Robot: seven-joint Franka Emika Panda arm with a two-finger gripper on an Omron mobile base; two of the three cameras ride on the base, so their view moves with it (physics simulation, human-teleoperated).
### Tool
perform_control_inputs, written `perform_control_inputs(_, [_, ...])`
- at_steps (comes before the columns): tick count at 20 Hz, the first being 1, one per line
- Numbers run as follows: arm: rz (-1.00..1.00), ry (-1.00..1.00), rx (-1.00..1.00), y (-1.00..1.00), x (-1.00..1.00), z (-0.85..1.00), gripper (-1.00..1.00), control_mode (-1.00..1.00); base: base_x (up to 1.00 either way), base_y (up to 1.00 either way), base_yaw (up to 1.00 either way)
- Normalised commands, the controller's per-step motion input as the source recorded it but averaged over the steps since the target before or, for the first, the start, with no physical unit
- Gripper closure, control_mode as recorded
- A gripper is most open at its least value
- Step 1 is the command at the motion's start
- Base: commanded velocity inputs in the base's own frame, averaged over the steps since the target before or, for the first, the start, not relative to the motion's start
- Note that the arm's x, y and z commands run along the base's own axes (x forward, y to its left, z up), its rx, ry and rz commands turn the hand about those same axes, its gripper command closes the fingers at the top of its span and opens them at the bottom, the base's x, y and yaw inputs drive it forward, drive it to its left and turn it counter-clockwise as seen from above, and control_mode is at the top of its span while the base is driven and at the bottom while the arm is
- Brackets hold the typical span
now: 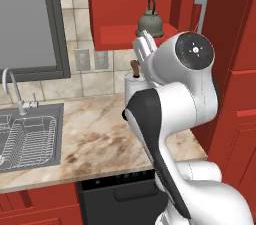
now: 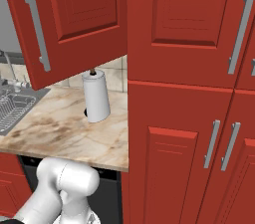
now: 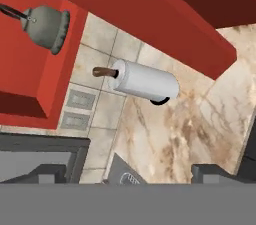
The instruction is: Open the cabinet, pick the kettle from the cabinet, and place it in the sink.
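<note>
We see the cabinet (image 1: pixel 135 4) open, door (image 2: pixel 69 24) swung wide. Sink (image 1: pixel 30 139) sits left in the desk (image 1: pixel 105 139). Kettle (image 1: pixel 149 21) upright on the cabinet shelf, just beyond our gripper (image 1: pixel 144 45), jaws apart, empty. Paper-towel roll (image 1: pixel 134 84) half hidden behind the arm.

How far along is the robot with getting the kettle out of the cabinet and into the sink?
Done: the cabinet door is swung open. In hand: nothing is held yet; the kettle sits on the cabinet shelf, and the open gripper is below it, near the paper-towel roll. Left: reach up, grasp the kettle, carry it left to the sink and set it in.
</note>
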Motion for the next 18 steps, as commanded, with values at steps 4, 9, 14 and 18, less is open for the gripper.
perform_control_inputs(4, [-0.29,0.00,0.14,0.00,0.32,0.00,-1.00,-1.00,0.00,0.00,0.00])
perform_control_inputs(9, [-0.32,0.00,0.07,-0.14,0.27,0.00,-1.00,-1.00,0.00,0.00,0.00])
perform_control_inputs(14, [-0.33,-0.01,0.01,-0.02,0.26,-0.02,-1.00,-1.00,0.00,0.00,0.00])
perform_control_inputs(18, [-0.34,-0.01,0.00,-0.03,0.25,-0.05,-1.00,-1.00,0.00,0.00,0.00])
